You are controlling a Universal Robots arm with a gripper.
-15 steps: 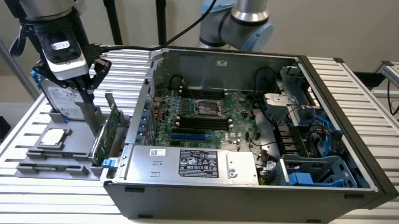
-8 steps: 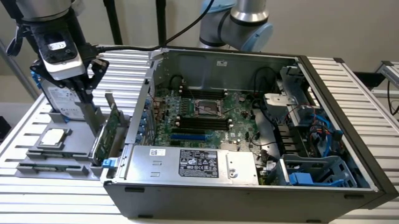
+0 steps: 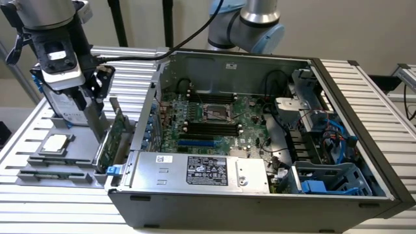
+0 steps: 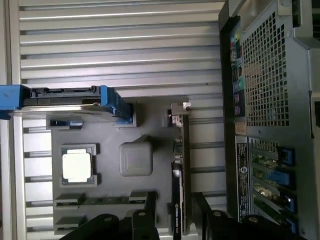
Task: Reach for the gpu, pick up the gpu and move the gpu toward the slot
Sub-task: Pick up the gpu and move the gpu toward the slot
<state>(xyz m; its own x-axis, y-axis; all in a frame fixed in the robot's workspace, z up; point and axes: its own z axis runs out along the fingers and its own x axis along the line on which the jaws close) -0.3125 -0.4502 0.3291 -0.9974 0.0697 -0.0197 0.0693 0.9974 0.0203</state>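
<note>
Ribbed metal surface (image 3: 364, 87) carries a grey tray (image 3: 39, 165); the gpu (image 3: 116, 130) stands on edge at the tray's rim, at 9 o'clock of the case (image 3: 260, 209), a narrow gap between them. Over it the end effector (image 4: 175, 212) is released, its fingers (image 4: 145, 217) straddling the card's edge with slim clearance either side.

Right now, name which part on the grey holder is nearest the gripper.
The gpu, the thin edge-on card at the gripper; the blue-framed hard drive and square silver chip sit farther off.

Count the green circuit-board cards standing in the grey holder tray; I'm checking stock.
1. The thin green gpu card with silvery end bracket stands on edge in the grey holder tray, on its side nearest the open computer case.
</note>
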